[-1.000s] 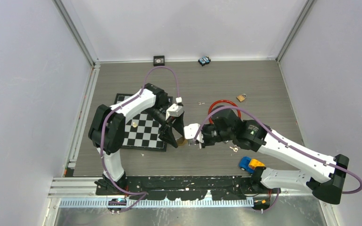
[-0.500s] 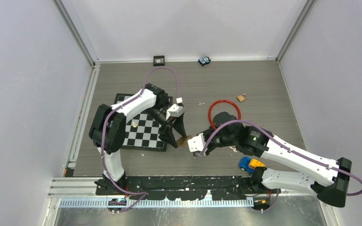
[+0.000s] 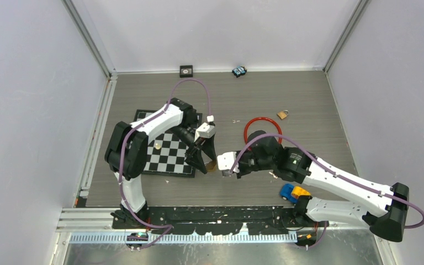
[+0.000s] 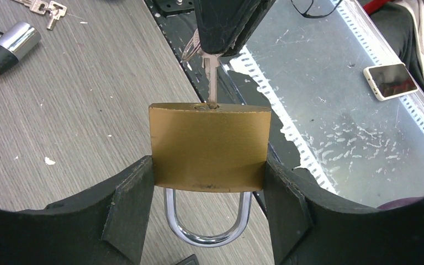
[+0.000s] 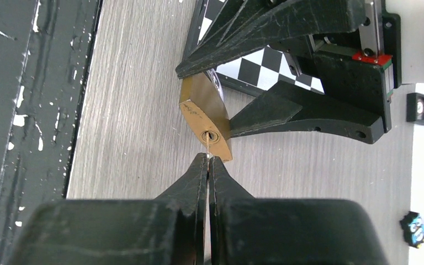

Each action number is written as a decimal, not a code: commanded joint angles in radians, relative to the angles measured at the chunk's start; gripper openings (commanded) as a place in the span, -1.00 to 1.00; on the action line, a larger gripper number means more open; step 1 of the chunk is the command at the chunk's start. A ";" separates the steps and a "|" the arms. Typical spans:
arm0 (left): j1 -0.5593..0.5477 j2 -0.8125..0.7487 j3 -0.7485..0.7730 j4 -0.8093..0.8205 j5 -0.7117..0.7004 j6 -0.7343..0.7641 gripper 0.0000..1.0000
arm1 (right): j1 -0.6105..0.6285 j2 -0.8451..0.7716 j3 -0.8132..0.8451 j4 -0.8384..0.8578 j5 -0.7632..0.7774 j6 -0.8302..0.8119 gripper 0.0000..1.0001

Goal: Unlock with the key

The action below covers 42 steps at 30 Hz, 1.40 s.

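We see the brass padlock with a steel shackle (image 4: 208, 146) clamped in the left end effector (image 4: 208, 165), whose two black fingers (image 4: 130, 207) press on the narrow sides of the brass body, one on each side, so the jaws stand apart by the width of the lock. The shackle (image 4: 207, 238) hangs back between the fingers toward the left wrist, and both of its legs run into the body. The keyhole face points away from the left wrist, toward the right end effector (image 5: 208, 164), which meets it head-on. That end effector has its fingers pressed together on the head of the small silver key (image 4: 211, 77), and the tip of the blade sits in the keyhole while most of the blade shows outside the body. From above, we find the lock between the two arms, just off the near right corner of the black-and-white chessboard (image 3: 165, 155), over the grey wood-grain worktop (image 3: 309, 99); it is held clear of the surface. A red cable loop (image 3: 248, 128) lies just behind the right arm, a second small brass padlock (image 3: 282, 114) well beyond it, and a blue-and-yellow toy car (image 3: 292, 192) near the right arm's base
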<state>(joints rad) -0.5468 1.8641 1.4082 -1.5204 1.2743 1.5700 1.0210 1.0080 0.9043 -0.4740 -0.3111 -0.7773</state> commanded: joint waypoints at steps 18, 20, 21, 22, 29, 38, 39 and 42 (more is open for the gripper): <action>0.002 0.009 0.075 -0.130 0.192 -0.062 -1.00 | -0.020 -0.035 -0.008 0.013 -0.075 -0.049 -0.99; 0.002 0.010 0.075 -0.128 0.194 -0.066 -1.00 | -0.013 -0.042 -0.016 0.015 -0.059 -0.079 -0.99; 0.002 0.011 0.075 -0.126 0.196 -0.070 -1.00 | -0.010 -0.046 -0.018 0.015 -0.057 -0.083 -0.99; 0.002 0.012 0.076 -0.125 0.195 -0.074 -1.00 | -0.010 -0.050 -0.018 0.016 -0.059 -0.084 -0.99; 0.004 0.008 0.072 -0.112 0.190 -0.083 -1.00 | -0.014 -0.074 -0.002 -0.005 -0.083 -0.069 -0.99; 0.005 -0.007 0.065 -0.089 0.179 -0.097 -1.00 | -0.032 -0.048 0.021 0.016 -0.088 0.033 -0.99; 0.005 -0.009 0.063 -0.088 0.178 -0.098 -1.00 | -0.035 -0.046 0.021 0.017 -0.089 0.041 -0.99; 0.005 -0.011 0.063 -0.086 0.176 -0.100 -1.00 | -0.047 -0.040 0.019 0.025 -0.093 0.060 -0.99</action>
<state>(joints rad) -0.5465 1.8927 1.4368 -1.5276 1.3266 1.4849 0.9840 0.9569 0.8917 -0.4862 -0.3569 -0.7761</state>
